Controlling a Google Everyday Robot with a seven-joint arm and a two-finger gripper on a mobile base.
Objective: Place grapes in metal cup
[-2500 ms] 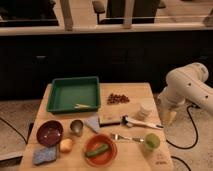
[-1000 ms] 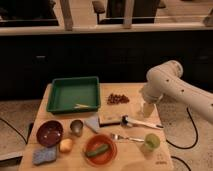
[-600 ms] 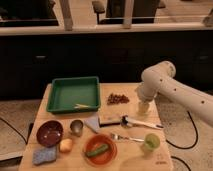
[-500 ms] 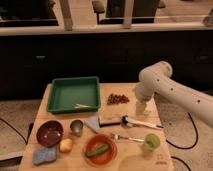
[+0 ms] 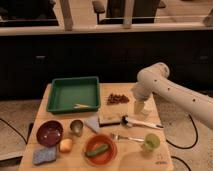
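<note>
Eyes on the gripper point(image 5: 138, 101): it hangs low over the right side of the light wooden table point(image 5: 165, 160), at the end of the white arm point(image 5: 172, 94) that reaches in from the right. Whether it is spread or closed cannot be told from this angle. It holds nothing that can be seen. Just to its left lies the small cluster of reddish-brown grapes point(image 5: 118, 98), flat on the table beside the green rectangular plastic tray point(image 5: 73, 93). Well away, at front left, stands the small shiny metal cup point(image 5: 76, 127), between the round maroon bowl point(image 5: 49, 132) and a grey folded cloth point(image 5: 93, 122). Nearer the front edge sit an orange plate point(image 5: 100, 150), a silver fork point(image 5: 125, 136) and a light-green plastic cup point(image 5: 151, 142).
</note>
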